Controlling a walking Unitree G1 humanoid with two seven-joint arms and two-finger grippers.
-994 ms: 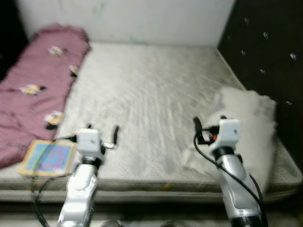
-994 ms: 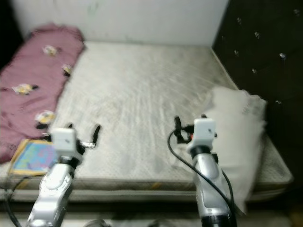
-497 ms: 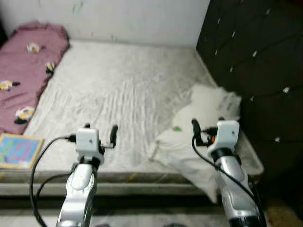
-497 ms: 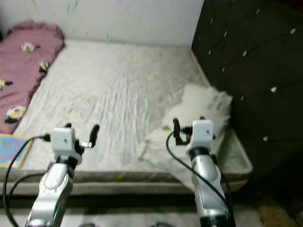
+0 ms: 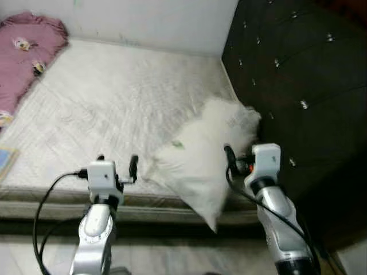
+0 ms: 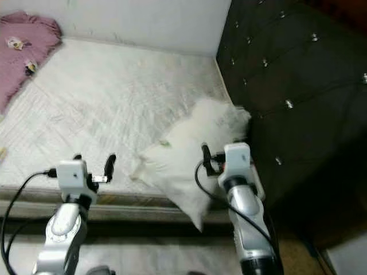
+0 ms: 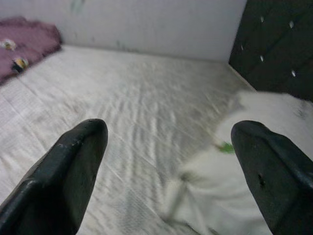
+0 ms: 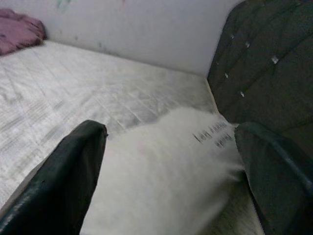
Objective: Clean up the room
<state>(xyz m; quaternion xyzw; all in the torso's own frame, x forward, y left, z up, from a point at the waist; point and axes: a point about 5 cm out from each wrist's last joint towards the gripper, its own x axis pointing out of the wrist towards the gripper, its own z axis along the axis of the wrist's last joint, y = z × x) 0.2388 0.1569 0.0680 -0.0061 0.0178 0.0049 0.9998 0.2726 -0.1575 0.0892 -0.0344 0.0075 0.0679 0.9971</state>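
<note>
soft white cloth pillow [image 5: 200, 157], quilted matt mattress [image 5: 109, 109], tufted dark headboard [image 5: 292, 74]

From my head cameras I look forward and down over the mattress [image 5: 114, 109] toward the headboard [image 5: 298, 86]. My wrist cameras sit low near the bed edge, looking along it; all views share the white pillow [image 5: 200, 154].

A big bed [image 5: 114, 109] with a bumpy white mattress sits against a plain white wall [image 5: 143, 23]. A dark padded headboard [image 5: 298, 74] with shiny buttons stands at one end. The floor [image 5: 172, 252] below the bed is pale and gray.
</note>
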